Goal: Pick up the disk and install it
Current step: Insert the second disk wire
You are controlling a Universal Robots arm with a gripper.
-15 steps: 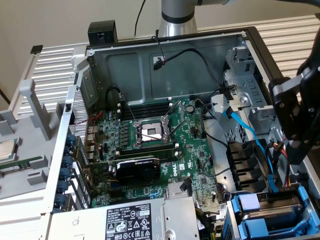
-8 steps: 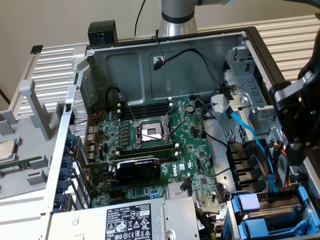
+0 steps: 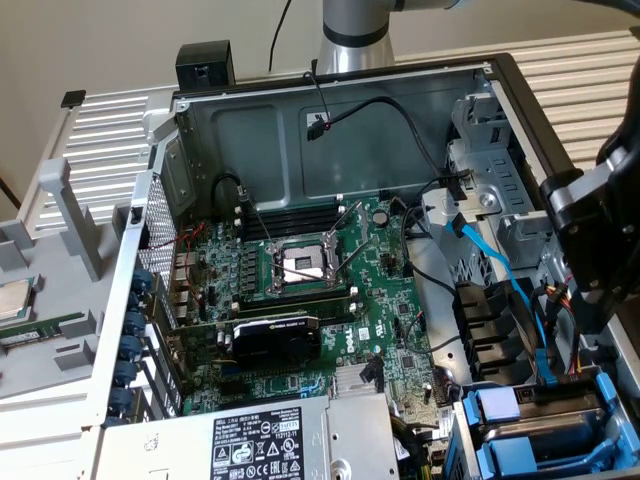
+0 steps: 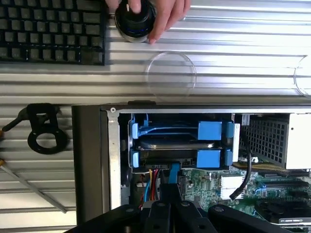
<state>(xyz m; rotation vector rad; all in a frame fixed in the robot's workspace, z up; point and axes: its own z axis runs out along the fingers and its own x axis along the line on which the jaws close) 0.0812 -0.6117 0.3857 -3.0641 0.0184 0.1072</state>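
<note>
Disk [image 4: 172, 144] sits in the blue drive bay [image 4: 210, 130] at the case [image 4: 90, 160] corner, directly ahead of the gripper [image 4: 170, 213], its long axis crosswise to the approach. Fingers are together, empty, well apart from it.

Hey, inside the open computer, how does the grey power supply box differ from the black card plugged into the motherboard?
The power supply box is grey metal; the black card is dark all over. The power supply box carries a big black-and-white label, the black card only small light print. The power supply box looks larger and sits at the case's edge; the black card stands mid-motherboard, near the processor socket. Both are inside the open computer case.
</note>
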